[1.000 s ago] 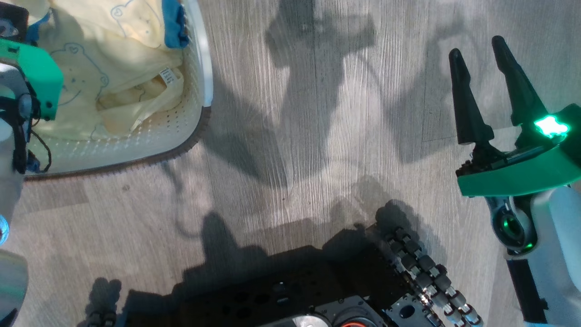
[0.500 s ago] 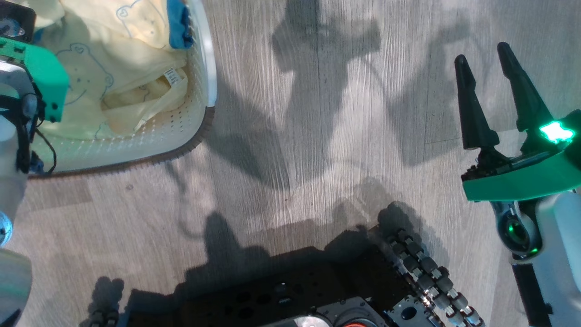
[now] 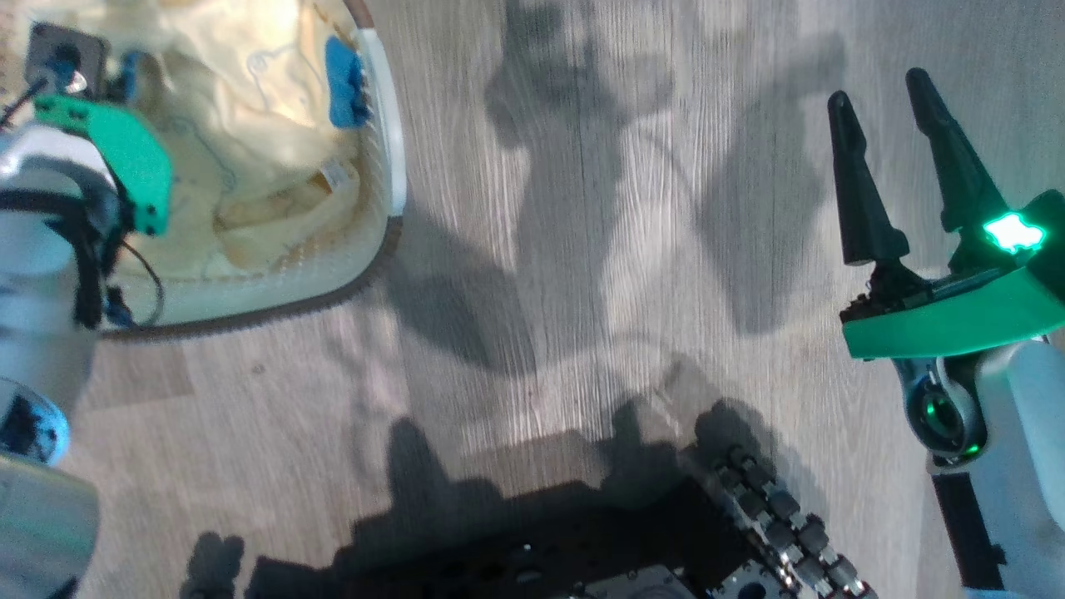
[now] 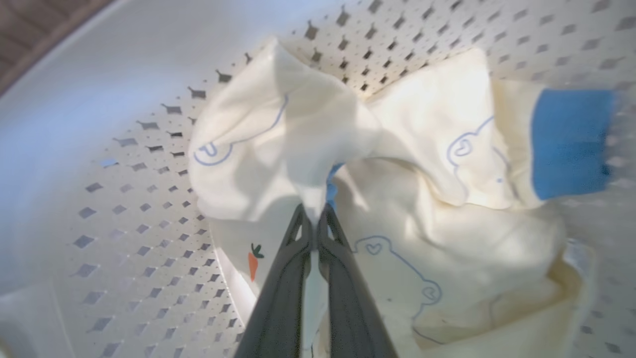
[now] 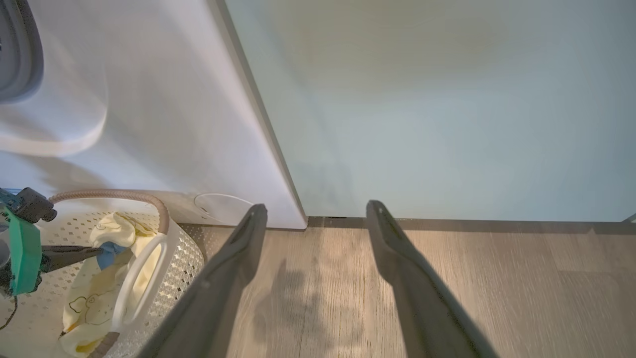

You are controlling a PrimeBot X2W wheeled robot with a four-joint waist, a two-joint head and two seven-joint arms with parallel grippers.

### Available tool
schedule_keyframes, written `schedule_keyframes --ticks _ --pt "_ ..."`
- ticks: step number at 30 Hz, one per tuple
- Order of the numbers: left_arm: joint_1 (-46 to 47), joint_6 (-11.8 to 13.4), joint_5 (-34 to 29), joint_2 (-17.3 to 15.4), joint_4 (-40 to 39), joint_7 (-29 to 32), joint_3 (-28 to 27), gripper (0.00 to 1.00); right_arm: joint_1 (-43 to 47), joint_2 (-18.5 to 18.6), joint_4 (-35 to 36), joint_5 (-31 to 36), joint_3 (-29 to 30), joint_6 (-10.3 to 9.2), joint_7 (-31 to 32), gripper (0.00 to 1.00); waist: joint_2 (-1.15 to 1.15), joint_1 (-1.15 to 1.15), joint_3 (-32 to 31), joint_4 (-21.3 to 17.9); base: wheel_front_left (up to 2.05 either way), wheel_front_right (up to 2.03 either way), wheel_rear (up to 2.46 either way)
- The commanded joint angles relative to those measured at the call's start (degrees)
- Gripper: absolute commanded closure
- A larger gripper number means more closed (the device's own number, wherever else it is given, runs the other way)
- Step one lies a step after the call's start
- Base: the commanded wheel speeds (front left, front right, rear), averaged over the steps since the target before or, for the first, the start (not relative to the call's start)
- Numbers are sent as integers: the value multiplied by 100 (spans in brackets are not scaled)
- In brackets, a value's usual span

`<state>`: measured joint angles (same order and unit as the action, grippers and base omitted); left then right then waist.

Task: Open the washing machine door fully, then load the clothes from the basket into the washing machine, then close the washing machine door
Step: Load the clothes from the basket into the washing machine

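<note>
Smeared by motion throughout the head view: basket (image 3: 391, 166) and clothes (image 3: 250, 125), bear print unreadable, sewn-in tag (image 3: 335, 175) too small to read. Cut off there by the top and left edges, partly behind the left arm (image 3: 50, 249). From the left wrist, blue cuff (image 4: 566, 144) blurred, basket floor partly buried under cloth. From the right wrist, washing machine (image 5: 149, 99) cropped top and left, grey door seal (image 5: 20, 49) a mere sliver; left gripper (image 5: 97, 251) cut by the left edge, grip unclear.

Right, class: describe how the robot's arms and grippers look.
The right gripper and left gripper each have two long tapering dark fingers on a bright green bracket. The forearms are pale grey. A green light glows on the right bracket; black cables loop at the left wrist.
</note>
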<state>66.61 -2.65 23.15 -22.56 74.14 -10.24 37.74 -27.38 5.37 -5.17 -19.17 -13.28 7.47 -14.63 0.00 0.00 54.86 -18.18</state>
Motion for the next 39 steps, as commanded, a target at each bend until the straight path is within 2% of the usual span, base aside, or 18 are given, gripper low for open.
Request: schedule_keyframes --ticks 1,10,14,29,39 --pt "-220 -16 58 -190 -19 -78 -140 100 237 25 95 -28 -63 2 -37 0 0 0 -250 68 0 0 0" --pt "-1087 -335 658 51 -142 -450 -552 100 553 -18 -143 -146 -39 2 -37 0 0 0 -1459 184 0 0 0" --pt "-1637 -427 914 151 -661 -472 -803 100 857 -14 -255 -209 25 2 -37 0 0 0 -2099 325 0 0 0" --pt "-3174 -470 1245 324 -2483 -475 -1877 100 1622 162 -440 -337 181 2 -37 0 0 0 -3733 863 0 0 0" --pt "-4001 -478 1274 218 -3473 -475 -2517 100 2131 280 -420 -422 357 2 -37 0 0 0 -4564 1014 0 0 0"
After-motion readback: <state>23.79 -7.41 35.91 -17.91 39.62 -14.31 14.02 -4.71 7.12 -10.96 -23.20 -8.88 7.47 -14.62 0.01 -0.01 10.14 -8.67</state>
